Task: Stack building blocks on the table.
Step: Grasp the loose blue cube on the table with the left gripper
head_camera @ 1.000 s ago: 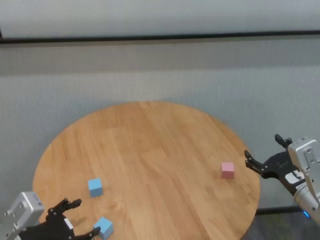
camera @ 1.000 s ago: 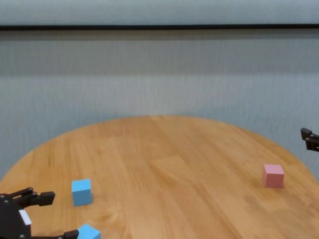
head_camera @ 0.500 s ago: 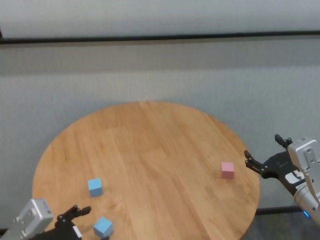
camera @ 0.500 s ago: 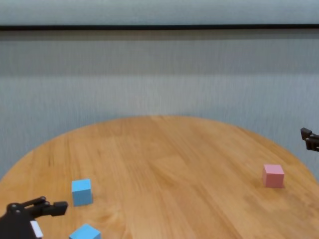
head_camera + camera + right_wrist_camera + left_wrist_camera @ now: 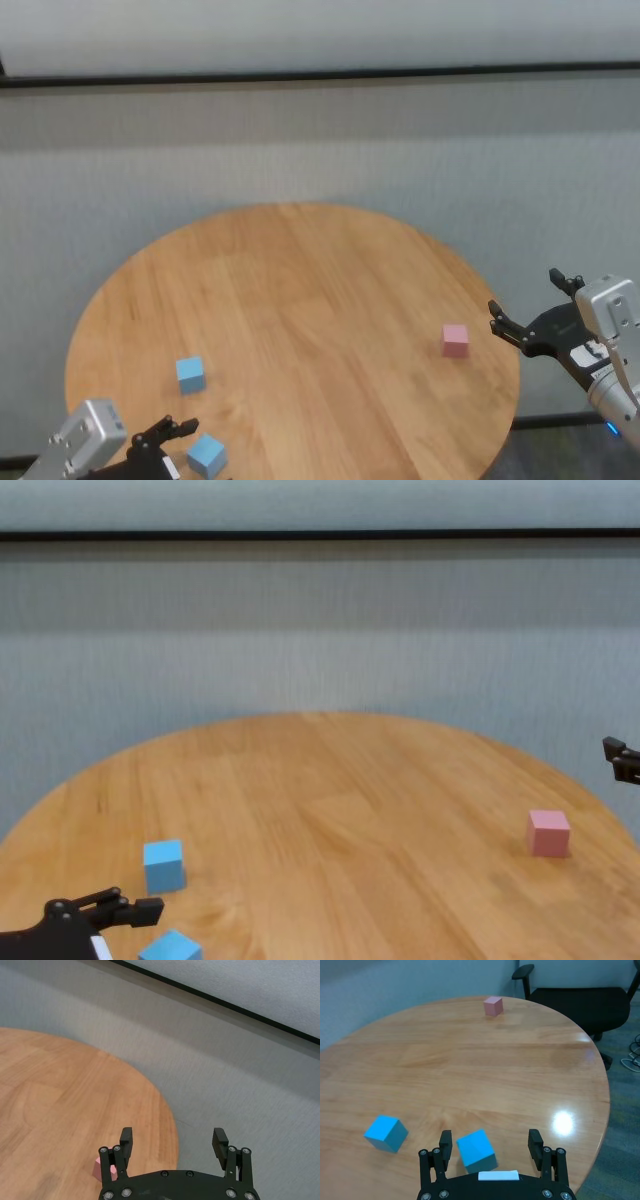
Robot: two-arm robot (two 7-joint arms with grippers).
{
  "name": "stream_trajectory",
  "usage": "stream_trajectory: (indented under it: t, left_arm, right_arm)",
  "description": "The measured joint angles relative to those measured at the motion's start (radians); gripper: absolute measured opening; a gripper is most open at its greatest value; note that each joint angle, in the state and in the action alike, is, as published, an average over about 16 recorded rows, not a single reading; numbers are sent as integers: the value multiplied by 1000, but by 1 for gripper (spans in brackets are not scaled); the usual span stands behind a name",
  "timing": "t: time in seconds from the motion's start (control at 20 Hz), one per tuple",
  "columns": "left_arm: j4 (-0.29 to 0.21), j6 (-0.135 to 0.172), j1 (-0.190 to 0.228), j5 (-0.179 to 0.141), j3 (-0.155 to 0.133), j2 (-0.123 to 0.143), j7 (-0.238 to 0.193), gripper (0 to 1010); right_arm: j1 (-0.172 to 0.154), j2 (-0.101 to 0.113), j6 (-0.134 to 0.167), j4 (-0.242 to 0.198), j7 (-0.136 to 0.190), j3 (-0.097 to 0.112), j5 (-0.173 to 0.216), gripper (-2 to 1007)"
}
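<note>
two blue blocks [image 5: 191,374] [image 5: 206,455], one pink block [image 5: 455,340], table [image 5: 300,300], both hands [image 5: 487,1142] [image 5: 172,1144] released

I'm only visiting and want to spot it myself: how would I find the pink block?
Start at the round wooden table. Near its edge on the robot's right sits the pink block, alone, close to the open right gripper. It's the only pink cube; the other two are blue.

Two blocks [image 5: 191,374] [image 5: 206,455] near table [image 5: 300,290] front-left, third block [image 5: 455,340] far right.
</note>
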Motion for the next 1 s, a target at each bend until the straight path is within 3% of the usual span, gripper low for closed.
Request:
stream_trajectory:
  t: [0.5, 1.0]
  left_arm:
    - [28, -1, -13, 5, -9, -29, -26, 1000]
    - [91, -9, -41, 3, -9, -64, -41, 1000]
  right_arm:
    - [0, 0, 0, 0, 0, 0, 0, 1005]
    - [0, 0, 0, 0, 0, 0, 0, 1005]
